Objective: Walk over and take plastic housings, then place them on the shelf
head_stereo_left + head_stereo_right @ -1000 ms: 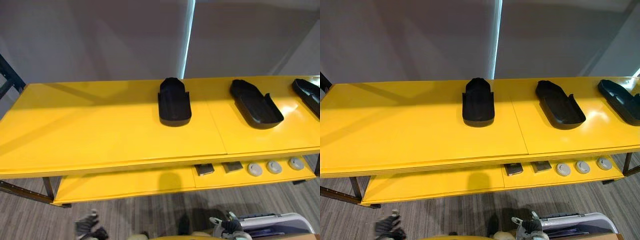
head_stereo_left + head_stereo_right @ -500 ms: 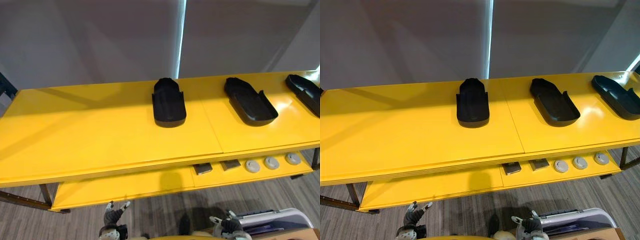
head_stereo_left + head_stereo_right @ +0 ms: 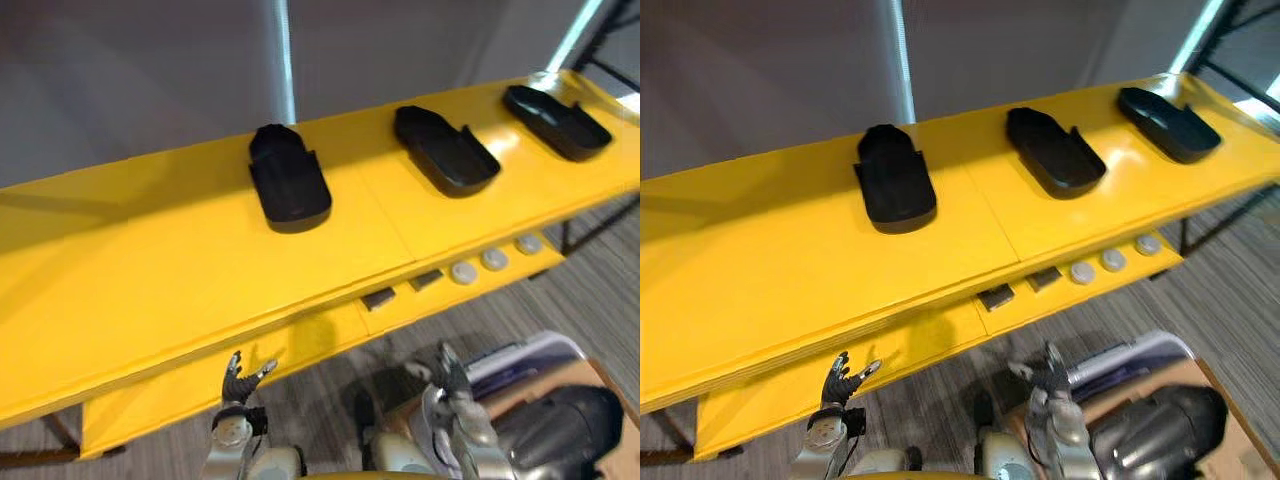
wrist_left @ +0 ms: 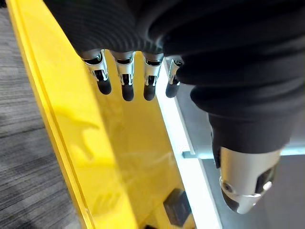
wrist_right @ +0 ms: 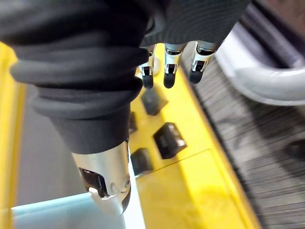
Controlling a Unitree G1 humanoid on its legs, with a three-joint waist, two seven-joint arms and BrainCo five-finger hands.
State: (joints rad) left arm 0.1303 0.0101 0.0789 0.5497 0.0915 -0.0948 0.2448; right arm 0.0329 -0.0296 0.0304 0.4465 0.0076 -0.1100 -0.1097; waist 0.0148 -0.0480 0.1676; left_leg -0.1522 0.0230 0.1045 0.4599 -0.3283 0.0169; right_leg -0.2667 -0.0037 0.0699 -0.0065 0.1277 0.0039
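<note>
One yellow counter (image 3: 150, 270), lower shelf (image 3: 330, 335) beneath. On top, three black housings (image 3: 289, 186) (image 3: 445, 152) (image 3: 556, 122), spaced in a row. In front, left robot hand (image 3: 236, 385) and right robot hand (image 3: 448, 375), fingers straight, empty. On shelf, four dark blocks (image 3: 379, 298) (image 3: 427, 280), three grey discs (image 3: 463, 272) (image 3: 494, 259) (image 3: 528, 244).

Left robot hand (image 3: 236, 387), right robot hand (image 3: 450, 380) low, fingers apparently relaxed.

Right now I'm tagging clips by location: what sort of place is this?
Likely a workshop or factory training area: a long yellow shelf holds black plastic housings in a row, with small round grey parts on its lower level, above grey flooring.
</note>
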